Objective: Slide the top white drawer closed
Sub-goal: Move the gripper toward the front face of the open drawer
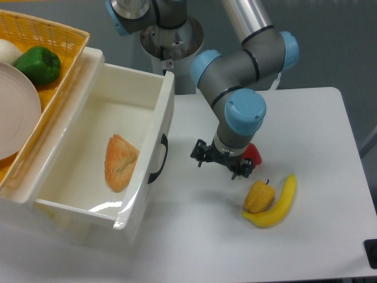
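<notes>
Gripper [221, 163] hovers beside top white drawer [112, 156], pulled open; no legible writing.

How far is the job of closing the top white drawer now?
Nothing looks done yet: the top white drawer stands pulled far out, with a piece of bread lying inside. In hand: the claw hangs above the table to the right of the drawer's black handle, not touching it. Left: bring the claw to the drawer front and push it fully in.

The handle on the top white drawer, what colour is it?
Black. The curved handle on the top white drawer shows clearly in the fixed camera view.
</notes>
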